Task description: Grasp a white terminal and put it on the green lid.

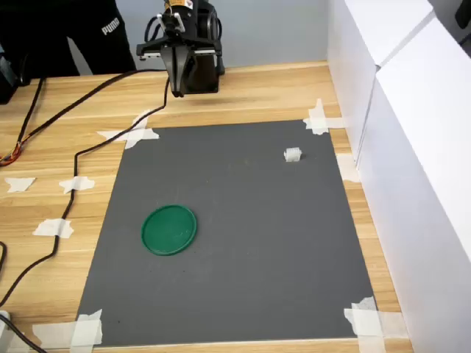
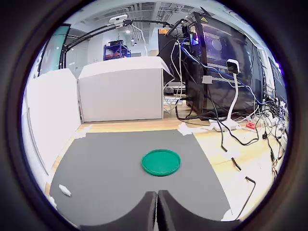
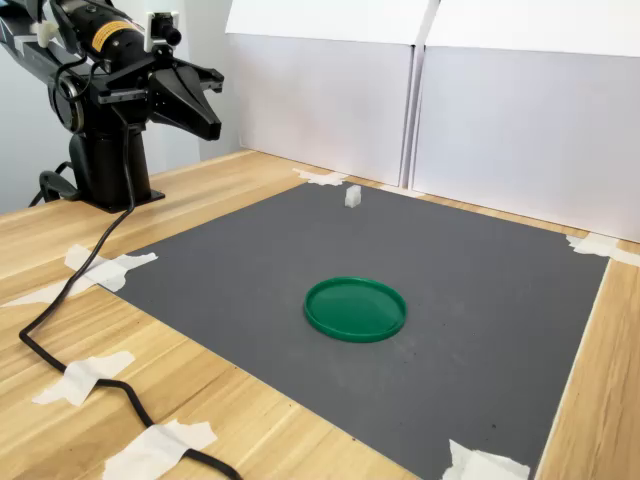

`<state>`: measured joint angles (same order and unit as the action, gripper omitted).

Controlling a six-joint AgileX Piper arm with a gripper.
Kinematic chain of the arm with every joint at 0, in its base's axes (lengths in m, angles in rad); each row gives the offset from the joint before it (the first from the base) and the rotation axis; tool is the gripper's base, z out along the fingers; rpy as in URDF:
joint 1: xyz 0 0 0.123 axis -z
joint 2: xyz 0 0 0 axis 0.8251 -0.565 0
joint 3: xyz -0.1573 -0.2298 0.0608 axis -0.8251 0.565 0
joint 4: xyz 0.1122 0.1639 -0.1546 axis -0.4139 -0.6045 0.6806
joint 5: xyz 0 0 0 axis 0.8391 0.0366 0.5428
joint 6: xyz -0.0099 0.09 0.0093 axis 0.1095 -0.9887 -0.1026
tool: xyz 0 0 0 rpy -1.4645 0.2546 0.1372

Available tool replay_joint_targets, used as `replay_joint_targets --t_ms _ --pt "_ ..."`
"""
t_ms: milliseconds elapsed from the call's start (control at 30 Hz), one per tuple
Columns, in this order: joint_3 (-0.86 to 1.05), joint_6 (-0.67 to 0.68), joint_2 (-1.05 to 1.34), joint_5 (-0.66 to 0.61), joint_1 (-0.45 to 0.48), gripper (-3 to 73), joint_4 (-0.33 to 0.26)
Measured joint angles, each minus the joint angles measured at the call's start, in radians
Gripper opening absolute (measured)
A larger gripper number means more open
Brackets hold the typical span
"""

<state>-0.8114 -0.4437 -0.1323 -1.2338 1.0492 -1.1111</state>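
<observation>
A tiny white terminal [image 1: 293,154] stands on the grey mat [image 1: 243,272] near its far right corner in the first exterior view. It also shows in the second exterior view as the terminal [image 3: 353,196] and in the wrist view as the terminal [image 2: 64,190]. The green lid [image 1: 169,229] lies flat on the mat with nothing on it, and is seen as the lid [image 3: 356,308] and the lid [image 2: 161,162]. My gripper [image 1: 176,91] hangs above the wooden table behind the mat's far edge, well away from both. Its fingers [image 2: 144,214] meet with nothing between them. The gripper [image 3: 212,128] points mostly outward across the mat.
White foam boards [image 1: 412,132] wall the first exterior view's right side. A black cable [image 1: 70,191] runs across the wood on the first exterior view's left, past several white tape pieces [image 1: 134,135]. The arm's base [image 3: 105,165] stands at the table's back.
</observation>
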Motion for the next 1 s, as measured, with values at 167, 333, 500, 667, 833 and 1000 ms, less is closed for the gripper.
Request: replay_joint_targets --t_ms 167,333,500,667,833,1000 --pt "0.000 0.000 0.000 0.000 0.000 -1.6 0.000" --pt "0.000 0.000 0.000 0.000 0.000 -1.6 0.000" --pt "0.000 0.000 0.000 0.000 0.000 -1.6 0.000" --pt "0.000 0.000 0.000 0.000 0.000 -1.6 0.000" --pt "0.000 0.000 0.000 0.000 0.000 -1.6 0.000" --pt "-0.003 0.028 -0.010 0.000 0.000 -1.6 0.000"
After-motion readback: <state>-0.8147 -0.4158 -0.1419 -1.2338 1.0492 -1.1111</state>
